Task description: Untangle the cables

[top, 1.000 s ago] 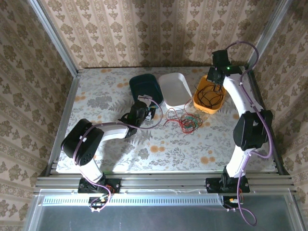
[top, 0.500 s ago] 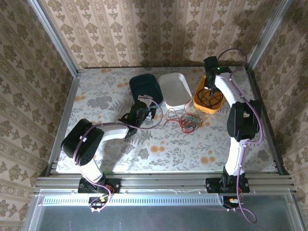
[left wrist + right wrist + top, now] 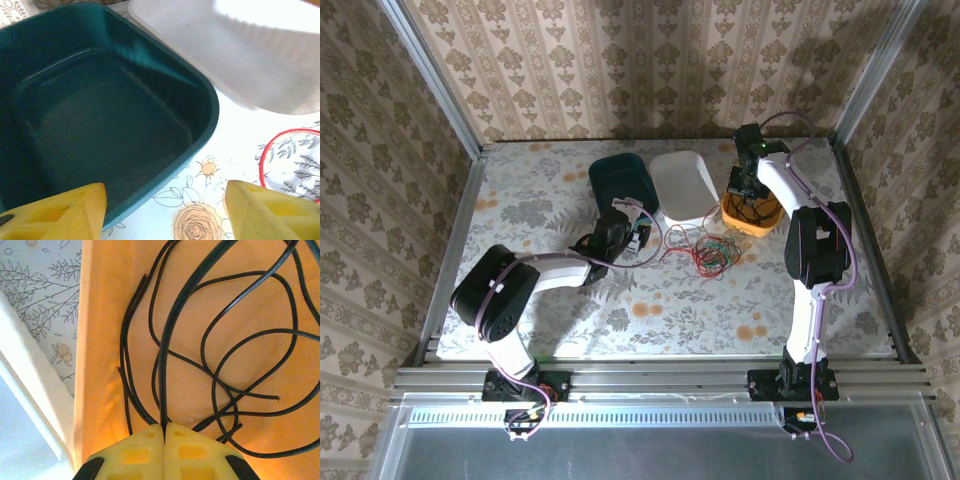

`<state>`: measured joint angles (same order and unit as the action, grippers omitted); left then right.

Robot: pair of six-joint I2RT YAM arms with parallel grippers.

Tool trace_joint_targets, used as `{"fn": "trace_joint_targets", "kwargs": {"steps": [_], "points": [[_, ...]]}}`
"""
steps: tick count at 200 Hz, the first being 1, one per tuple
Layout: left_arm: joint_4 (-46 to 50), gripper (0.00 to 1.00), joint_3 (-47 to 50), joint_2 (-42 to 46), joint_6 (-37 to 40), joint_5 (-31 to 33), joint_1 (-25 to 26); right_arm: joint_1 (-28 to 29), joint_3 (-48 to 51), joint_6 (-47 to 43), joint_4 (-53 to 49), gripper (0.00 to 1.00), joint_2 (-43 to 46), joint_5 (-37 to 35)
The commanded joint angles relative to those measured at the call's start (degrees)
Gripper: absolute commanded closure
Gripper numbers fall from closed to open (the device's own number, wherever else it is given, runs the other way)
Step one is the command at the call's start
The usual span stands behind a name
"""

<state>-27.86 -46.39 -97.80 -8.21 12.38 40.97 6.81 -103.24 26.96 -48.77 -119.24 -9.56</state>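
The right tool [image 3: 164, 440] was pinched shut on a thin black cable [image 3: 169, 340]. Its yellow fingers [image 3: 130, 455] met tip to tip, and the gripped strand ran straight up from between them. Ahead of this tool the rest of the black cable lay in loose, crossing loops on the floor of the orange plastic bin [image 3: 105, 340]. Past the bin's wall, to the tool's left in its wrist view, showed a strip of the floral-patterned surface [image 3: 45, 285] and the rim of the white plastic tray [image 3: 25, 400].

The left tool [image 3: 165, 215] stood wide open and held nothing, with its two yellow fingers [image 3: 55, 215] far apart. Directly ahead of it and to its left sat the dark teal plastic bin [image 3: 100, 115], its near corner just beyond the fingertips. The white tray lay ahead and to the right, beside the teal bin. Just ahead of the right-hand finger a curve of red cable [image 3: 261, 155] rested on the surface.

From above, the tangle of red and green cables [image 3: 708, 250] lay on the surface just to the right of the left tool, between it and the orange bin.
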Motion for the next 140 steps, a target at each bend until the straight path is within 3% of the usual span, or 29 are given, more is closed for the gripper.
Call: {"fn": "trace_joint_targets", "kwargs": {"steps": [1,44,61,88,99,140], "points": [[0.1,0.34,-1.1,0.3,-0.1,-0.9,0.6,0.1,1.1,-0.8,0.6,1.0,-0.9,1.4],[-0.5,0.35,-0.5,0.2,2.1,-2.9,1.7,-0.1,1.9,0.2,1.7,0.98,0.6,-3.1],[-0.6,0.34,-0.8,-0.1,2.9,-3.4,2.0,-0.5,2.5,0.5,2.4,0.6,1.8,-5.0],[-1.1,0.34,-1.5,-0.4,4.0,-6.0,2.0,-0.6,4.0,-0.4,4.8,0.28,6.2,-5.3],[-1.1,0.34,-1.9,-0.6,5.1,-8.8,2.0,-0.2,6.1,-0.7,6.6,0.01,9.5,-5.2],[0.0,0.35,-4.3,-3.3,8.6,-14.9,3.3,6.0,24.0,-5.0,13.1,0.0,26.3,-1.2]]}}
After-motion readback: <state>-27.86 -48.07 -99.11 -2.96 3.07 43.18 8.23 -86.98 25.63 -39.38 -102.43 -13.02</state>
